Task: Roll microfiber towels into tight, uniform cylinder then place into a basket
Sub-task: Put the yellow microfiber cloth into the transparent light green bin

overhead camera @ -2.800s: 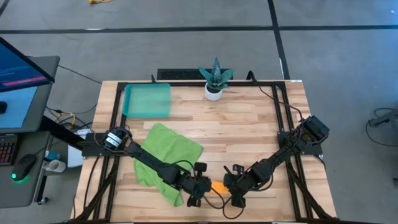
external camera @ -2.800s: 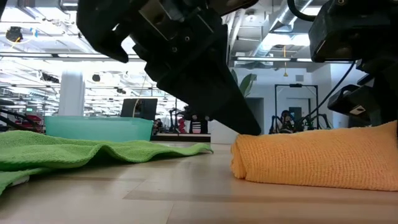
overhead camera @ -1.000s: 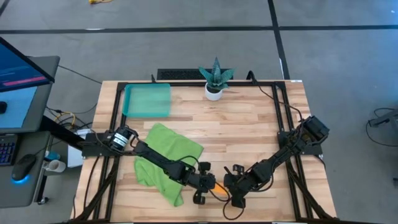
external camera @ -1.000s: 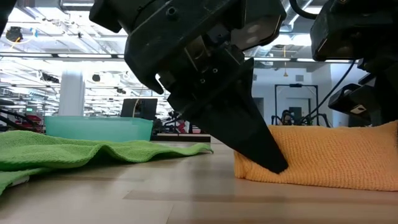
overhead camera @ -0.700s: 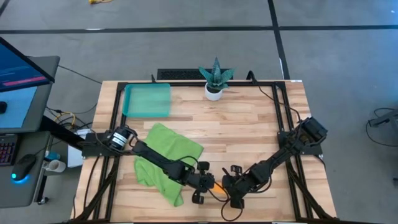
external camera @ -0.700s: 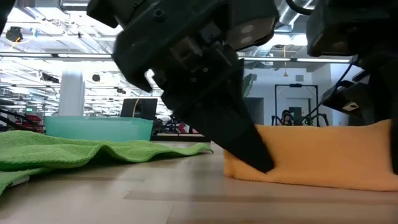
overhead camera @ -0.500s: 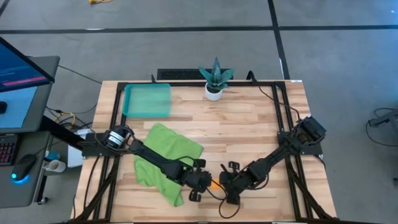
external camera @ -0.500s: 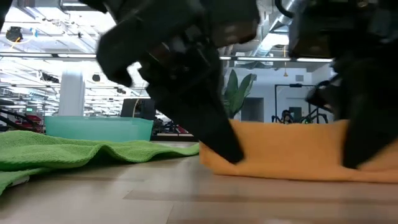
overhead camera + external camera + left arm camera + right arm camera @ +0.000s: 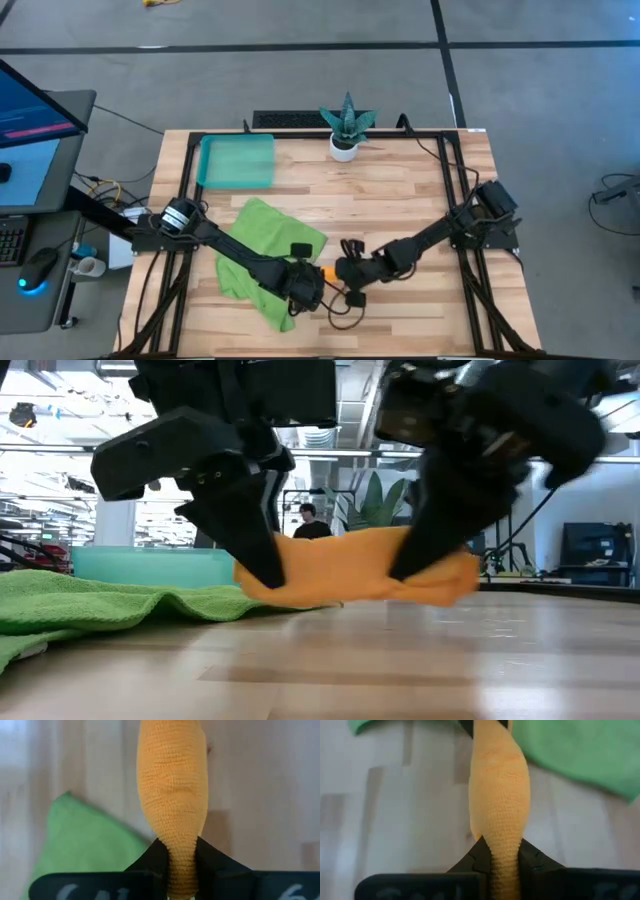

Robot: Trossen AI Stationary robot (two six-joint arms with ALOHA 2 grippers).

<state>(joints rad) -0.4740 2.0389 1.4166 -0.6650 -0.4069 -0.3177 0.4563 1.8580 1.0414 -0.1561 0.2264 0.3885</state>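
Orange towel [image 9: 355, 565] now lifted off wooden table [image 9: 400, 660], grippers clamping ends.

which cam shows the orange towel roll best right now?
Low view: the rolled orange towel shows side-on, whole, lifted off the table, with the left gripper and right gripper each pinching an end. The wrist views each show only one pinched end, looking along the roll. The high view shows just a sliver between the arms.

Bright, even light — arms motion-blurred.
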